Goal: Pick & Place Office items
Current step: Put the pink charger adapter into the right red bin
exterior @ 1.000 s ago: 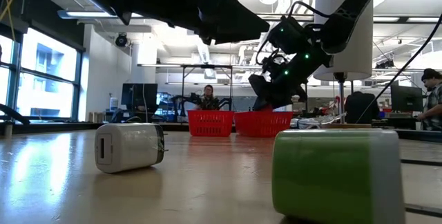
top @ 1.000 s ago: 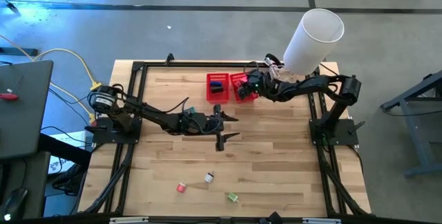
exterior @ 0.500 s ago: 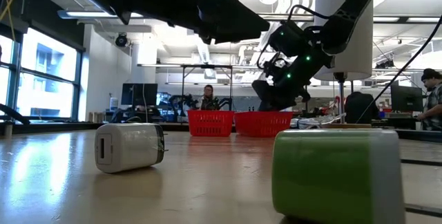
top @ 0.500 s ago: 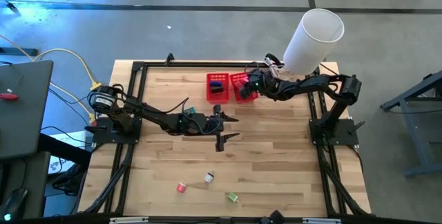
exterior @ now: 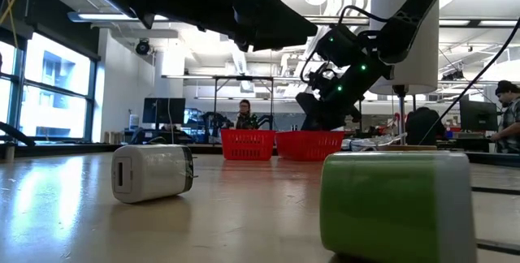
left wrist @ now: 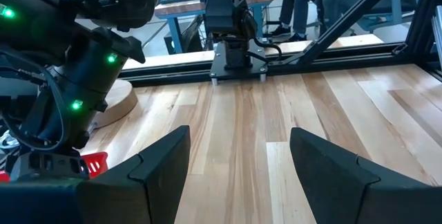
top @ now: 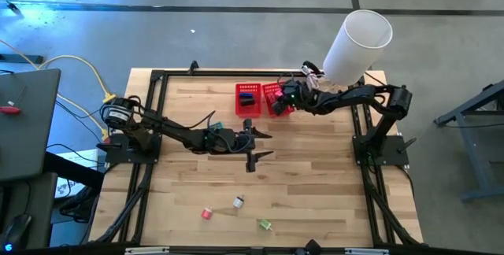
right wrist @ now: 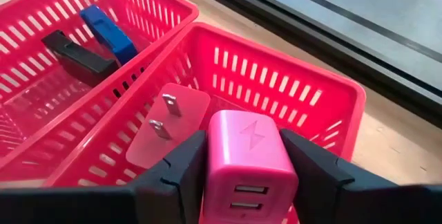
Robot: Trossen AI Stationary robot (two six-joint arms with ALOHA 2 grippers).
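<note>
Pink charger (right wrist: pixel 247 160) sits between the two dark fingers (right wrist: pixel 171 175) of the right tool (right wrist: pixel 245 182), which holds it over the right red basket (right wrist: pixel 304 96) at the far side of the surface (top: pixel 315 176). Inside this basket another pink charger (right wrist: pixel 168 124) lies flat with its two metal prongs showing. In the left red basket (right wrist: pixel 41 106), which touches the first one, there are a black rectangle (right wrist: pixel 77 56) and a blue item (right wrist: pixel 110 34).

On the near part of the surface three small items lie apart from each other: a red-white one (top: pixel 208 213), a whitish one (top: pixel 238 201) and a green one (top: pixel 265 224). In the low view the whitish charger (exterior: pixel 153 172) and the green one (exterior: pixel 396 204) lie on their sides.

The left tool (top: pixel 257 146) is above the middle of the surface with its fingers (left wrist: pixel 155 165) wide apart and nothing between them. A big white cylinder (top: pixel 356 44) stands at the far right corner.
</note>
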